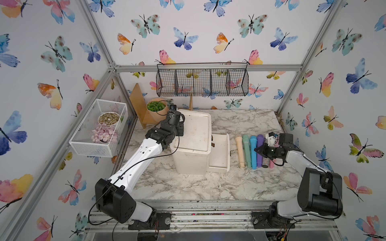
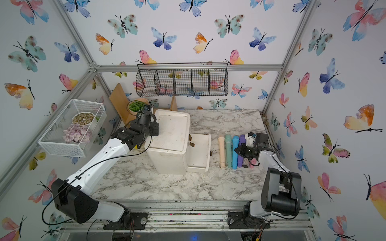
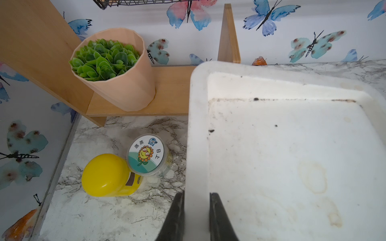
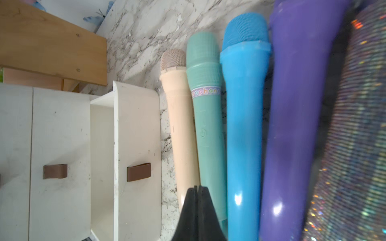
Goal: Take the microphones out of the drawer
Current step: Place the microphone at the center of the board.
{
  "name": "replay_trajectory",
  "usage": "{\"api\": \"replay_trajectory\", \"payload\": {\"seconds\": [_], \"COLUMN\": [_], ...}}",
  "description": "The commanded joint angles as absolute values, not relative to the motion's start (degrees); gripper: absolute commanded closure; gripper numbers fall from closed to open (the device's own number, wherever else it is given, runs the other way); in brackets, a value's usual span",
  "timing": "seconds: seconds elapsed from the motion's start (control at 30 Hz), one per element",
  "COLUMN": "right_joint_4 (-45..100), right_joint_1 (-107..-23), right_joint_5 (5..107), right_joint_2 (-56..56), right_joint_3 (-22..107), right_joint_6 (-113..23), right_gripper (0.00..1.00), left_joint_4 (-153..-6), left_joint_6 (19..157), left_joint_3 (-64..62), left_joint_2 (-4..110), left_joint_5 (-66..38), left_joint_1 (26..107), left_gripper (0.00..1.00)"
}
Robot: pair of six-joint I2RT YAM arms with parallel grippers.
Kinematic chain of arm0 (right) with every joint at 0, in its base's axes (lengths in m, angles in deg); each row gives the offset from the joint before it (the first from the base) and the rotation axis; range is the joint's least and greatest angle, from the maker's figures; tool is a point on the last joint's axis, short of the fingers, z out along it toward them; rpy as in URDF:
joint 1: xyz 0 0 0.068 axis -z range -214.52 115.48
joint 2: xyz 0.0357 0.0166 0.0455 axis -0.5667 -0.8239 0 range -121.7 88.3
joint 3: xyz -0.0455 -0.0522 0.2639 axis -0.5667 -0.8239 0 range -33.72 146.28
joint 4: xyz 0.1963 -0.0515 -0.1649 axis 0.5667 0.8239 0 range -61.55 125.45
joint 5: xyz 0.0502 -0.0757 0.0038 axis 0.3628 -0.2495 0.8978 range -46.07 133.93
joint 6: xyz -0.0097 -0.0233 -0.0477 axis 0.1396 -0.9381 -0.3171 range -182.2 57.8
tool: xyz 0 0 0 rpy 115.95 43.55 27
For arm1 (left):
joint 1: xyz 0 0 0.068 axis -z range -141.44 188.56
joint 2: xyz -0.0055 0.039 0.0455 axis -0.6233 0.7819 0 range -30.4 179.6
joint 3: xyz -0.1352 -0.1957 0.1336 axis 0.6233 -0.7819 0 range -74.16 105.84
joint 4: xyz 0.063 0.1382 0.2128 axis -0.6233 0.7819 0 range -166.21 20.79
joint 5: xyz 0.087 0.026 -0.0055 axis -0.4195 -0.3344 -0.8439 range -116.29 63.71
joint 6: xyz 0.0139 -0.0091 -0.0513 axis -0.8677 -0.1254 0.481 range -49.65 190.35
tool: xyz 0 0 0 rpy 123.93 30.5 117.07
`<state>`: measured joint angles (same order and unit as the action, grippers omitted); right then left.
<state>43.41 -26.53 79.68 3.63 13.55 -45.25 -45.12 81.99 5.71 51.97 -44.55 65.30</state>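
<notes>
White walls papered with watercolour butterflies point(image 1: 208, 31) close in three sides, braced by aluminium frame bars point(image 1: 271, 67). The tabletop point(image 1: 240, 183) is grey-veined white marble under soft, even light. A black wire basket point(image 1: 202, 82) hangs on the back wall and a white mesh basket point(image 1: 89, 148) with potted plants on the left wall. A wooden shelf point(image 1: 137, 102) carrying a green plant point(image 1: 156, 106) stands in the back left corner.

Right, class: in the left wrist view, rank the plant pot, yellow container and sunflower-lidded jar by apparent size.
Largest: plant pot.
Then yellow container.
Smallest: sunflower-lidded jar, close behind the container beside it.
The pot sits farther off.
</notes>
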Motion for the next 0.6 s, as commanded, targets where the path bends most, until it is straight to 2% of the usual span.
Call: {"api": "replay_trajectory", "payload": {"seconds": [0.0, 0.2, 0.57], "right_joint_4": [40.8, 36.55, 32.57], "right_joint_1": [-29.22, -35.97, -43.02], "right_joint_5": [82.95, 82.94, 85.36], "right_joint_2": [2.4, -1.04, -5.74], "right_joint_3": [11.72, 10.93, 13.79], "right_joint_6": [-44.14, -41.32, -38.59], "right_gripper": [0.98, 0.98, 0.98], "left_joint_4": [-44.72, -44.37, -44.01], "left_joint_6": [82.26, 82.66, 83.09], "left_joint_3": [3.34, 3.78, 4.67], "left_joint_2": [54.51, 54.77, 55.3], "left_joint_5": [-45.18, -44.84, -44.17], "left_joint_1": [65.81, 65.83, 65.77], "left_gripper": [1.0, 1.0, 1.0]}}
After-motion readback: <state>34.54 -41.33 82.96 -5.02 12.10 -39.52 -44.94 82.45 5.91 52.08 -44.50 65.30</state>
